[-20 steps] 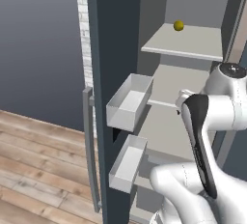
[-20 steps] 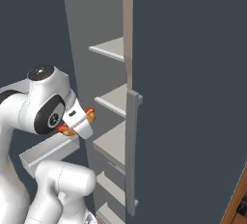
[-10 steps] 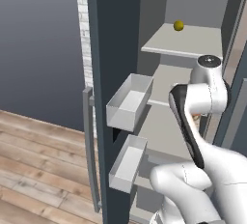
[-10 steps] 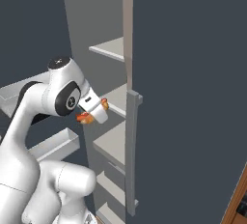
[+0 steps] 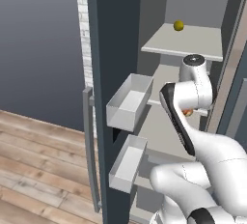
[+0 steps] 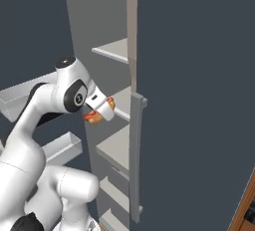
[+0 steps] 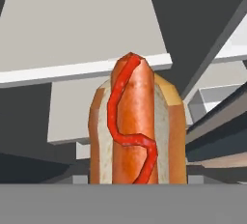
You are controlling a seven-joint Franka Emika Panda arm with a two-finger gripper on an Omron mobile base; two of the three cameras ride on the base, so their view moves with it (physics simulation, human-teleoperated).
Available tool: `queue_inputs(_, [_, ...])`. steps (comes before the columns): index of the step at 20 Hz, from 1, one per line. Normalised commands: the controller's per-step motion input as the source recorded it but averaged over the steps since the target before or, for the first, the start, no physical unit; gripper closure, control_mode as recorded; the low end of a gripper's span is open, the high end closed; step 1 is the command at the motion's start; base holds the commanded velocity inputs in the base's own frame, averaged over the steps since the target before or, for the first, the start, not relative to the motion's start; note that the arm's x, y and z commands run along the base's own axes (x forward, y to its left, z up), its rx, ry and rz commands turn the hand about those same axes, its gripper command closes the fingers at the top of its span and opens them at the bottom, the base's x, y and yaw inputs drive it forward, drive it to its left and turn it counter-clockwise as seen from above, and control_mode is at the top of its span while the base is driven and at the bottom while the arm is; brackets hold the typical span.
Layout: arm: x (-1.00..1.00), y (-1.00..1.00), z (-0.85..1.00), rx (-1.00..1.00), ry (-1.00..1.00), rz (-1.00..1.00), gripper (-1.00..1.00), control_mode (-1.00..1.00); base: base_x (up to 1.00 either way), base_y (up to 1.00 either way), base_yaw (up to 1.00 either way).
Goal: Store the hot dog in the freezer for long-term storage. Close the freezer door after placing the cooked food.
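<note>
Arm outstretched (jaws clamped).

A small yellow ball (image 5: 178, 25) sits on an upper shelf, above wooden floorboards (image 5: 34, 170) and a grey wall (image 5: 38, 44)

Arm reaches into freezer (image 6: 99, 36) from 8 o'clock; gripper (image 6: 101, 111) carries hot dog (image 6: 92, 117) beside a pale shelf (image 6: 119, 109), just left of the bar handle (image 6: 135, 160) on the dark door (image 6: 194, 100).

Freezer (image 5: 193, 68): I see ball (image 5: 178, 25) on upper shelf (image 5: 185, 42); two bins (image 5: 128, 105) on door (image 5: 116, 73) left; hot dog (image 6: 98, 114) over middle shelf (image 6: 121, 106).
</note>
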Motion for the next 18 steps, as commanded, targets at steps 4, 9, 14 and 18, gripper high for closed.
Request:
queue_inputs(4, [0.46,-0.01,-0.06,0.0,0.0,0.0,1.0,-1.0,0.0,0.0,0.0])
queue_inputs(9, [0.38,-0.09,-0.27,0.0,-0.05,0.0,1.0,-1.0,0.0,0.0,0.0])
queue_inputs(14, [0.34,-0.11,-0.2,-0.01,-0.07,0.0,1.0,-1.0,0.0,0.0,0.0])
queue_inputs(18, [0.51,-0.24,-0.01,0.0,-0.01,0.01,1.0,-1.0,0.0,0.0,0.0])
